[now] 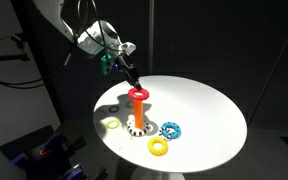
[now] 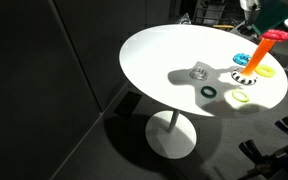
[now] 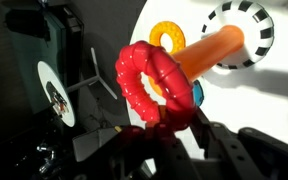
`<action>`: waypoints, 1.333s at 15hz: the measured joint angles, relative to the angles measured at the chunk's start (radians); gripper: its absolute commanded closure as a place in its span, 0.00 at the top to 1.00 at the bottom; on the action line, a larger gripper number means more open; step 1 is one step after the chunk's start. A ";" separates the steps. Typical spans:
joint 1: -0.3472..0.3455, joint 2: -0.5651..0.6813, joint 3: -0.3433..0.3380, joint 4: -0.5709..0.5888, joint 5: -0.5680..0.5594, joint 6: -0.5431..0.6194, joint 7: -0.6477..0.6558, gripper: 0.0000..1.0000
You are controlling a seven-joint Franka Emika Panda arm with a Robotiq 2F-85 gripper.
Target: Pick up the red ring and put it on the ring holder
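The red ring (image 1: 138, 93) is being held just over the top of the ring holder (image 1: 136, 112). In the wrist view the orange peg is behind the rim of the ring, not yet in its hole, but I cannot tell how far the ring is above the tip. The hand (image 1: 131, 80) is coming down from above at a slant and appears to be pinching the lower part of the ring's rim between its two dark fingers (image 3: 119, 150).

The ring is looking like hard, ribbed plastic, so I am judging it to be light and stiff, and it is probably not bending or breaking under the grip. Its rounded, glossy surface is maybe a little slippery, so it could twist between the fingers. The best place to hold it is across the thick rim, on one side, so that the hole is staying free for the peg.

The holder is the only thing here made to hold others, and it is carrying no ring yet. The blue ring (image 1: 171, 129) and the yellow ring (image 1: 159, 146) are lying flat on the white worktop (image 1: 209, 105) just beside the striped base. A small dark green ring (image 2: 209, 92) is lying a little farther from the base.
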 measured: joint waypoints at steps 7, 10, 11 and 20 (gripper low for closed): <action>0.004 0.014 0.000 0.000 0.000 0.008 0.004 0.08; 0.004 0.016 0.000 -0.002 0.000 0.008 0.004 0.08; 0.004 0.016 0.000 -0.003 0.000 0.008 0.004 0.09; 0.009 0.016 0.000 -0.011 -0.007 0.008 0.004 0.84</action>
